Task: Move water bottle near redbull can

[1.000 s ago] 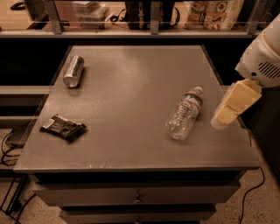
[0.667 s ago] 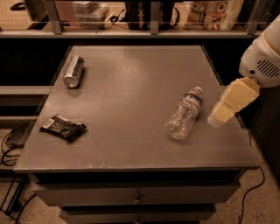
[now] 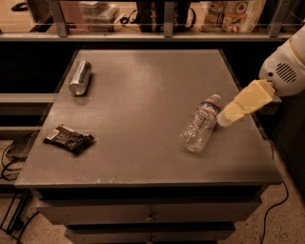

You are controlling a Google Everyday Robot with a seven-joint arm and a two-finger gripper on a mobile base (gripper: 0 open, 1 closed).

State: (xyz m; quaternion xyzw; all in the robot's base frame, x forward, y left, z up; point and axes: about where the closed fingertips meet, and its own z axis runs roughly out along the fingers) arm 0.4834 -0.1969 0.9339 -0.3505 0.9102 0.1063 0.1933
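The water bottle (image 3: pixel 200 125) lies on its side at the right of the grey table (image 3: pixel 143 90), its white cap pointing to the far right. The redbull can (image 3: pixel 80 77) lies on its side at the far left of the table, far from the bottle. My gripper (image 3: pixel 224 119), yellowish on a white arm, comes in from the right. Its tip is right beside the bottle's cap and neck, well above the table. It holds nothing that I can see.
A flat dark snack packet (image 3: pixel 69 138) lies at the front left of the table. A shelf with bags and boxes (image 3: pixel 228 14) runs behind the table. Drawers (image 3: pixel 150 214) sit under the front edge, and cables lie on the floor at both sides.
My gripper has moved left and slightly away from the table's right edge, closing in on the bottle's cap. The bottle, can and packet have not moved.
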